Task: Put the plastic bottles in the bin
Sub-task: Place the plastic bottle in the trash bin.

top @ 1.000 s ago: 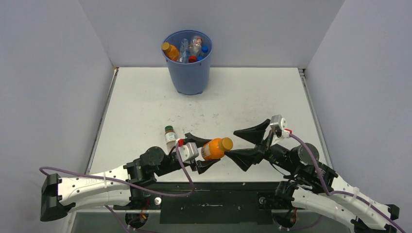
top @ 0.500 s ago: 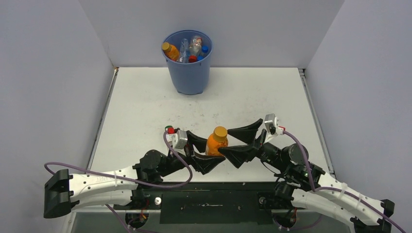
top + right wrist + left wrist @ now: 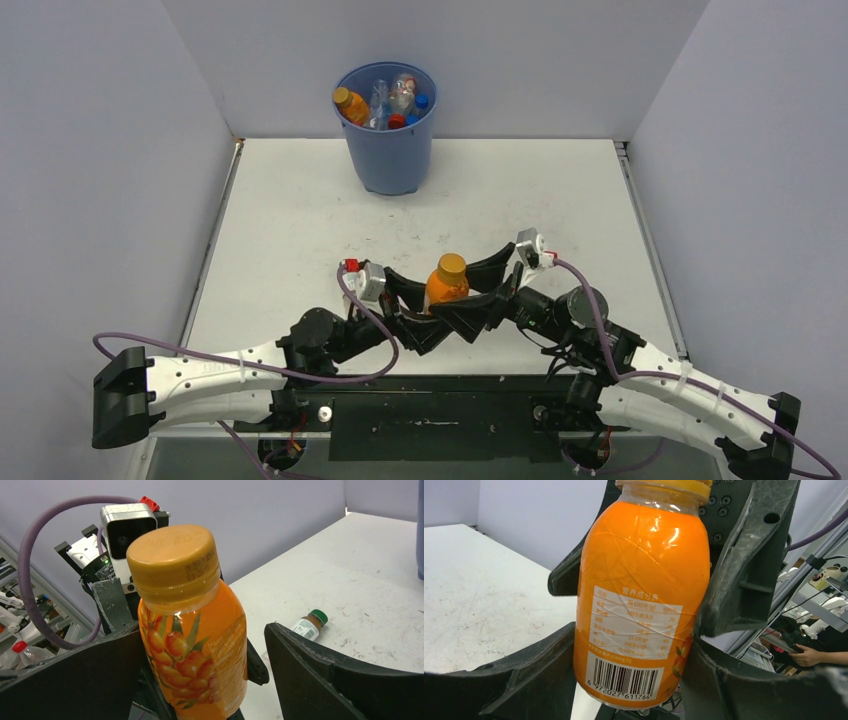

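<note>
An orange bottle (image 3: 445,283) with an orange cap stands upright above the table's near middle, with my left gripper (image 3: 425,315) shut on its lower body. The left wrist view shows its barcode label (image 3: 639,605) between both fingers. My right gripper (image 3: 480,290) is open and straddles the same bottle (image 3: 195,650): one finger is close against it, and a gap is left on the other side. The blue bin (image 3: 385,150) stands at the back centre, holding several bottles (image 3: 385,100). A small green-capped bottle (image 3: 309,624) lies on the table behind the left gripper.
Grey walls close in the white table (image 3: 300,220) on three sides. Both arms meet near the front edge. A clear red-capped bottle (image 3: 20,650) shows low at the left of the right wrist view, beyond the table's edge.
The left gripper turned the orange bottle from lying sideways to upright. The right gripper moved left until its open fingers came round the bottle.
</note>
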Motion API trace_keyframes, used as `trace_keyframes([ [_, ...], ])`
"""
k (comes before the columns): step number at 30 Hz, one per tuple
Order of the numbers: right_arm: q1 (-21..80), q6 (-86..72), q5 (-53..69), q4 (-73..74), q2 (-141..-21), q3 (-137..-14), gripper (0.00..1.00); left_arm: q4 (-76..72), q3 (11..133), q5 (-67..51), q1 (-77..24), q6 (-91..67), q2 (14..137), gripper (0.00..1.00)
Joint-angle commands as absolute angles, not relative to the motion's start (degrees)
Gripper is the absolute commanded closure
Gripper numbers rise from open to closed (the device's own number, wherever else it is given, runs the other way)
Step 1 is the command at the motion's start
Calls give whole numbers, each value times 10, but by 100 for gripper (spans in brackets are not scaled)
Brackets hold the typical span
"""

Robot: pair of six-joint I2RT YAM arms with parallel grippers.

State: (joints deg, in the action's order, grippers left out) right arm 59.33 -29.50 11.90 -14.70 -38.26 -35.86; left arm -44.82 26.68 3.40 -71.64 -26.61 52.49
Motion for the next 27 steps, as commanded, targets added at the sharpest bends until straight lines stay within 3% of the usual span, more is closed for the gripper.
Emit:
trace_keyframes([
  [1,593,-295,125,-153,-391,-350,19,-485,275,49,-719,-271,503,100],
  [6,593,-300,109,-163,-388,-335,54,-501,271,43,-720,-270,504,98],
  [8,593,-297,110,-165,-388,-334,63,-506,269,38,-720,-268,505,65],
  [11,593,-282,107,-151,-379,-339,70,-515,256,44,-720,-265,492,0],
  [20,593,-185,59,-20,-314,-357,74,-395,255,113,-713,-208,336,4],
  [27,594,-185,95,-39,-335,-340,74,-173,451,80,-688,-213,423,4],
])
